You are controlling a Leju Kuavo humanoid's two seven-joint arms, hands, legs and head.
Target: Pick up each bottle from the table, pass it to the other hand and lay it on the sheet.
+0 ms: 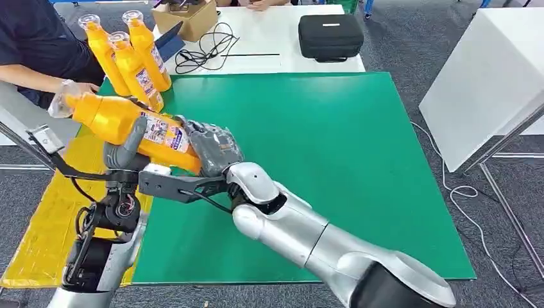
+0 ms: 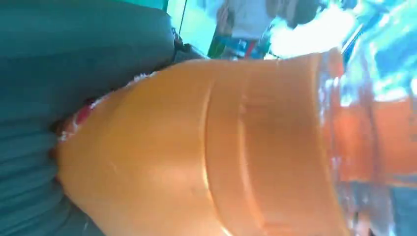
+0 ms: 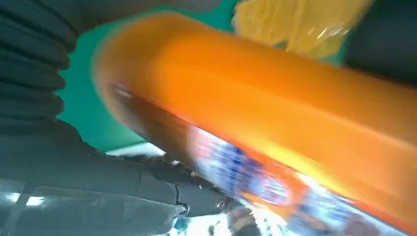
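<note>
Orange bottle (image 1: pixel 131 125) lying tilted, cap upper-left

Head view bright, evenly lit, sharp; soft shadows. Wrist views blurred, out of focus: orange plastic bottle (image 2: pixel 206 147) smeared, glare blown out upper right of left wrist view.

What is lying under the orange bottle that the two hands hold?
Under the orange bottle lie the yellow sheet and the green mat's edge. The left hand and right hand cover the surface directly beneath.
</note>
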